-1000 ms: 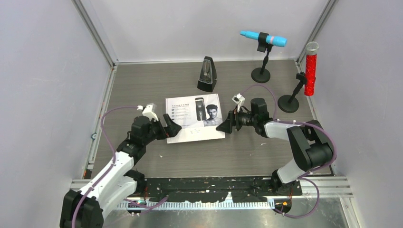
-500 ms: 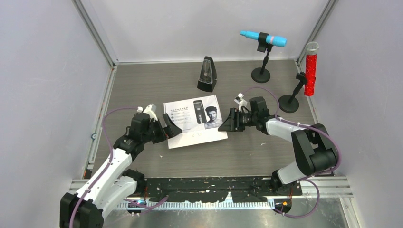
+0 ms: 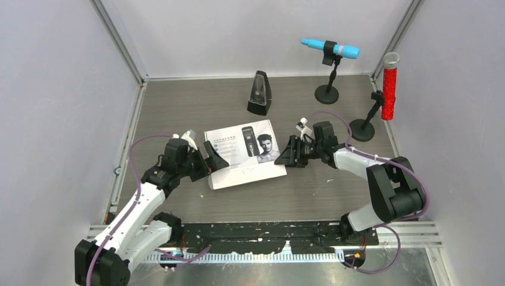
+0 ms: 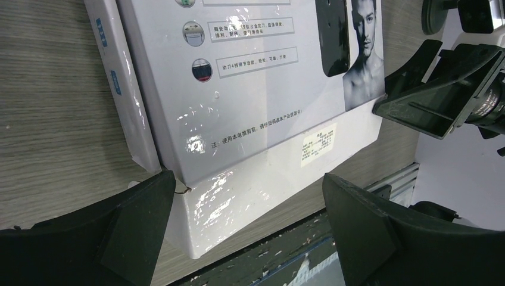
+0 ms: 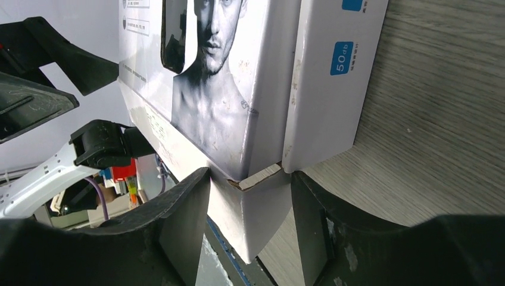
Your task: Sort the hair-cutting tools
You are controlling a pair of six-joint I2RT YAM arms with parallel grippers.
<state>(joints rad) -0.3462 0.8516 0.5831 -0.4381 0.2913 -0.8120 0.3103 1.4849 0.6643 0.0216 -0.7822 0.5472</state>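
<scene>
- Table (image 3: 178, 107): wood-grain top. No clipper, comb guard, cable or bottle lies out anywhere around the box, so no sorted groups exist yet.
- Box (image 3: 244, 156): white carton lying flat between the 2 grippers. Its printed face is up, showing a clipper picture and a man's portrait. It looks partly open.
- Left gripper (image 4: 247, 182): at the box's near-left corner. Jaws spread wide, 1 finger on each side of that corner, grasping nothing.
- Right gripper (image 5: 250, 179): at the box's near-right corner, facing the left gripper across the box. Jaws partly drawn in and straddling the corner. Cannot tell whether they are actually pinching the card.
- Blue microphone (image 3: 329, 47) and red microphone (image 3: 389, 89): on stands beyond the box to its right, well apart from it. Not part of the job.
- Metronome (image 3: 259, 93): upright just beyond the box's far edge, apart from it. Not part of the job.
- Side panel (image 5: 324, 89): the box's right wall. A raw cardboard edge shows at its seam, between the right fingers.
- Tools: none in view, and I judge they are inside the box. 0 sorted so far. The step in hand looks like getting hold of the box to open it. Opening it fully, unpacking and grouping each piece all remain.
</scene>
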